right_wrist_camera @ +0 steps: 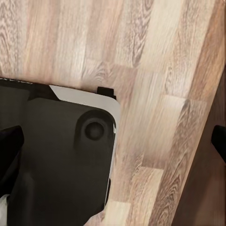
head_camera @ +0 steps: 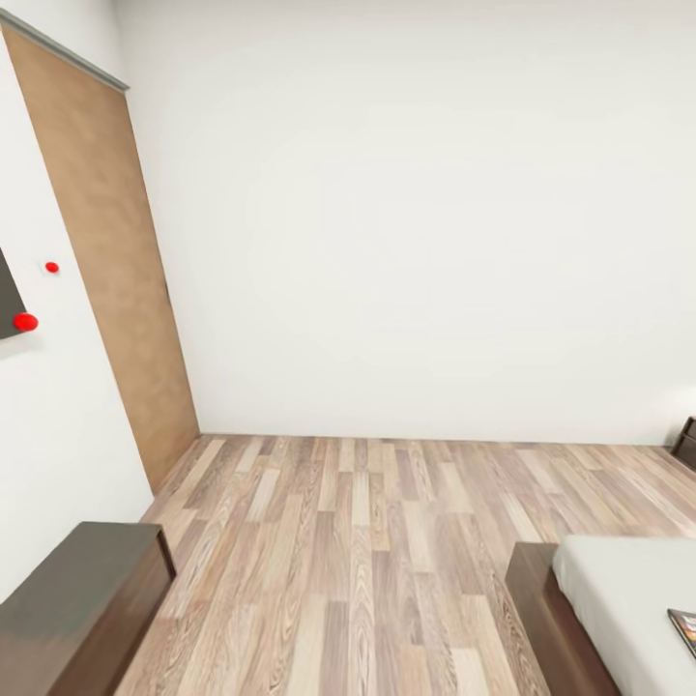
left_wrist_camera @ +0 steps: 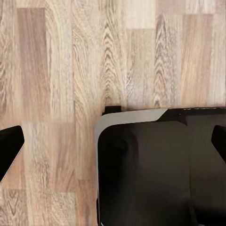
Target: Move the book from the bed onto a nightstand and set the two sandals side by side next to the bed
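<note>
A white-walled bedroom with a light wood-plank floor [head_camera: 367, 551] is seen from the head camera, with a plain white wall [head_camera: 416, 213] straight ahead and a tall brown wooden door [head_camera: 116, 261] set in the wall at the left. Two small red round markers [head_camera: 26, 322] are seen on that left wall beside a dark edge at the picture's border. A long dark-brown cabinet [head_camera: 77, 609] stands at the lower left. At the lower right, the corner of the large low bed [head_camera: 619, 599] is shown, its white mattress resting on a dark brown wooden frame. The small thin book [head_camera: 684, 630] with a dark cover and an orange band lies on the mattress at the right border, partly cut off. A piece of dark reddish-brown furniture [head_camera: 686, 443] is glimpsed against the far wall at the right edge. In the left wrist view, the left gripper [left_wrist_camera: 113, 146] is held above the plank floor and the robot's dark base [left_wrist_camera: 160, 169], its fingers set wide apart with nothing between them. In the right wrist view, the right gripper [right_wrist_camera: 113, 143] is likewise spread wide and empty over the floor and the base.
</note>
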